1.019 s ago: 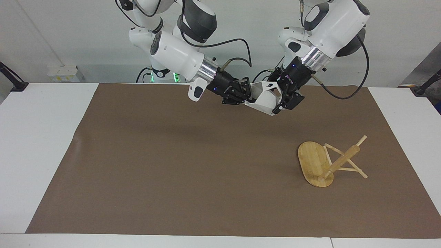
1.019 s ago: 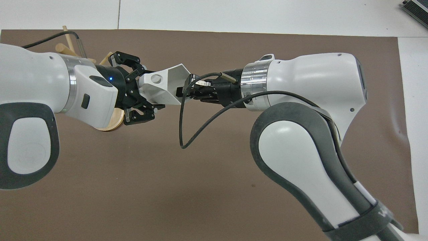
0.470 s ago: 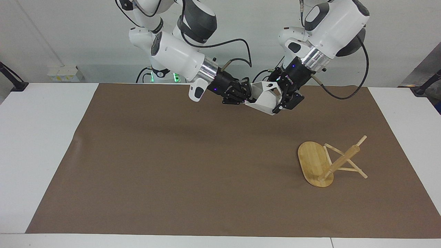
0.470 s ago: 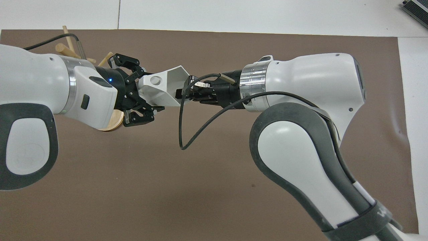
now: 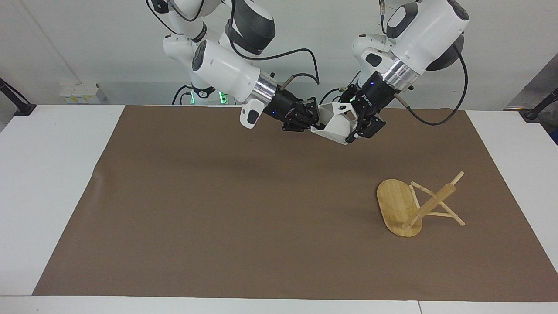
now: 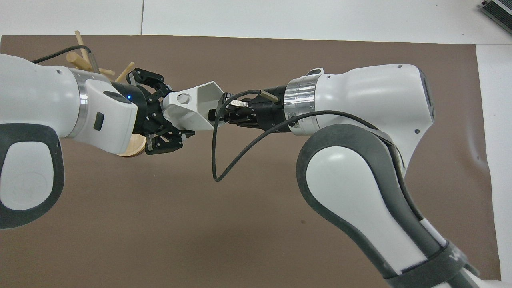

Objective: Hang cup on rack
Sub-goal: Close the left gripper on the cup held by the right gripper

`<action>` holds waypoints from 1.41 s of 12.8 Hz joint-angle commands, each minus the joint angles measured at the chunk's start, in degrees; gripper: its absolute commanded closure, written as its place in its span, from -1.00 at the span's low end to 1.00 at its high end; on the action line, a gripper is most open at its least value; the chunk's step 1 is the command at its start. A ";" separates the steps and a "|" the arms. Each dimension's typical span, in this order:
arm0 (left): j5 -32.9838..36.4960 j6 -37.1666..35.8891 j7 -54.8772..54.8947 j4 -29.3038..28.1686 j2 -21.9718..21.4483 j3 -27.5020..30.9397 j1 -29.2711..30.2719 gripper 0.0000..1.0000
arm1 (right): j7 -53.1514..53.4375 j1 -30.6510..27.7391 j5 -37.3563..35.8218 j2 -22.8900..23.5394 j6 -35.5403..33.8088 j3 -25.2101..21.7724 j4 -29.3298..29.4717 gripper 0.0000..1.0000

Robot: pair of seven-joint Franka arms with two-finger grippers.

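Held aloft at twelve o'clock: cup (image 5: 335, 123), seemingly light, rigid, slick-faceted; right gripper (image 5: 314, 120) pinching rim, left gripper (image 5: 354, 126) clamping base; best taken there, clear of handle.

light: bright, even, from overhead | shadows: soft, faint, on flat brown paper table mat (image 5: 218, 209) under the raised arms, small one beside upright light bamboo mug rack (image 5: 399, 207) | glare: mild sheen on glossy white arm shells | focus: sharp, no blur | edge distortion: none seen
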 commanded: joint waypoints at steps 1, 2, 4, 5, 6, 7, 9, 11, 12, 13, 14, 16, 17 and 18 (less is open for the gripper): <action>0.86 -1.23 -6.21 -2.11 -1.07 0.20 1.21 1.00 | 2.80 -0.35 0.94 -1.00 1.77 0.25 1.08 1.00; 0.86 -1.32 -5.77 -2.11 -1.07 0.28 1.30 1.00 | 2.80 -0.35 0.94 -1.00 1.85 0.25 1.08 1.00; 1.04 -1.32 -5.60 -2.11 -1.07 0.29 2.44 1.00 | 2.80 -0.35 0.94 -1.00 1.77 0.25 1.08 1.00; 1.13 -1.50 -5.16 -2.11 -1.07 0.29 2.44 1.00 | 2.80 -0.35 0.94 -1.00 1.85 0.25 1.08 1.00; 1.13 -1.59 -4.20 -2.11 -1.07 0.29 2.70 1.00 | 2.88 -0.35 0.94 -1.00 1.85 0.25 1.08 1.00; 1.21 -1.59 -4.01 -2.11 -1.07 0.29 2.79 1.00 | 3.23 -0.35 0.94 -1.00 1.85 0.25 1.08 1.00; 1.21 -1.50 -4.89 -3.51 -1.86 0.29 2.88 1.00 | 4.99 -0.27 0.86 -1.08 1.85 0.16 1.16 1.00; 1.21 -1.59 -5.41 -3.69 -2.04 0.29 2.88 1.00 | 5.43 -0.27 0.77 -1.17 1.85 0.16 1.16 1.00; 1.30 -1.94 -7.51 -3.69 -2.21 0.29 2.88 1.00 | 5.35 -0.27 0.77 -1.17 1.85 0.16 1.08 1.00; 1.30 -2.37 -9.36 -3.69 -2.21 0.29 2.88 1.00 | 5.43 -0.35 0.77 -1.17 1.77 0.16 1.08 0.90; 2.09 -2.38 -9.55 -3.69 -2.21 0.29 2.88 1.00 | 5.70 -0.35 0.77 -1.17 1.77 0.16 1.08 0.73; 2.80 -2.38 -9.64 -3.69 -2.30 0.29 2.80 1.00 | 7.10 -0.35 0.77 -1.17 1.77 0.16 1.16 0.47; 2.80 -2.38 -9.64 -3.69 -2.30 0.29 2.79 1.00 | 7.37 -0.35 0.77 -1.17 1.77 0.16 1.08 0.40; 2.80 -2.38 -9.64 -3.69 -2.30 0.29 2.79 1.00 | 7.46 -0.35 0.77 -1.26 1.77 0.16 1.16 0.37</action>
